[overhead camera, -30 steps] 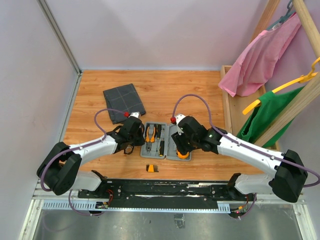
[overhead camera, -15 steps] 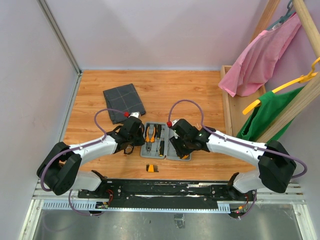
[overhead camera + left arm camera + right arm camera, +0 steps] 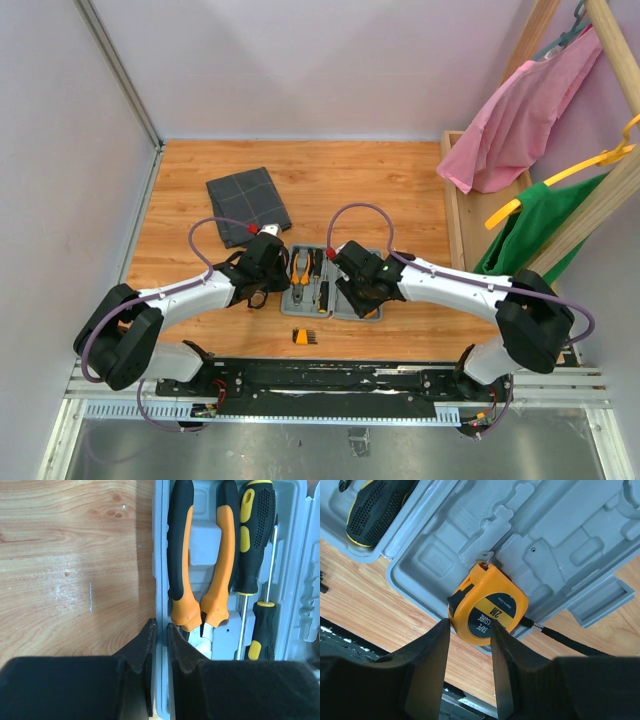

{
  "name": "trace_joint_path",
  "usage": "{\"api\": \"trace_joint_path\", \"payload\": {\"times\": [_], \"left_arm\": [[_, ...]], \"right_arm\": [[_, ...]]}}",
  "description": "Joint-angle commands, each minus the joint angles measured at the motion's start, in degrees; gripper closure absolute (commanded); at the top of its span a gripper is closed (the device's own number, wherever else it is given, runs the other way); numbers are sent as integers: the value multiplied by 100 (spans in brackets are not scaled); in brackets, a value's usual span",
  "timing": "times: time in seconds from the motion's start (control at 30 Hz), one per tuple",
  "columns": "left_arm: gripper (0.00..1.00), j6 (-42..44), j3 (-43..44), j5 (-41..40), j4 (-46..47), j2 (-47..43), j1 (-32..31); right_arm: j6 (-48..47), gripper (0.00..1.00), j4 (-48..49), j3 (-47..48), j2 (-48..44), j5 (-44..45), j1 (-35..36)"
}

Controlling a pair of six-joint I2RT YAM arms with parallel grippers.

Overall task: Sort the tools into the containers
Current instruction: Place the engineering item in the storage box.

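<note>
The tape measure [image 3: 487, 611] is a hard, smooth-shelled orange puck, probably dense for its bulk. Its rounded sides could slip out of a pinch, so it is best taken squarely across its widest part. The black strap [image 3: 560, 639] trailing right onto the counter [image 3: 350, 595] may drag. The tape measure lies label-up in the near right corner of the grey case [image 3: 555, 535]. The right hand [image 3: 469, 625] is over it, one finger at its left edge, the other over its label; whether they bear on it I cannot tell. The left hand [image 3: 161, 626] is closed on the case's left wall, apparently steadying it.

The left wrist view shows up close the pliers [image 3: 200, 580] and two screwdrivers [image 3: 255, 545] seated in their moulds. Only the overhead view shows the fabric pouch [image 3: 248, 205] far left and the bit holder [image 3: 307, 337] loose on the counter, near of the case.
</note>
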Motion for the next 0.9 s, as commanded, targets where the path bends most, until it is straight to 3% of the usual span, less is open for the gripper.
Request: {"api": "trace_joint_path", "payload": {"times": [0.0, 0.27, 0.37, 0.57, 0.87], "left_arm": [[93, 56, 113, 78, 2, 25, 37], [93, 65, 110, 84, -1, 30, 37], [93, 65, 96, 90, -6, 22, 37], [93, 95, 114, 58, -32, 30, 37], [94, 92, 151, 91, -13, 70, 37]], "right_arm": [[-51, 62, -456, 230, 222, 633, 247], [-88, 63, -974, 492, 650, 1276, 575], [-97, 58, -1018, 572, 605, 1313, 669], [-164, 43, -782, 576, -88, 1058, 705], [557, 45, -712, 252, -1062, 1576, 306]]}}
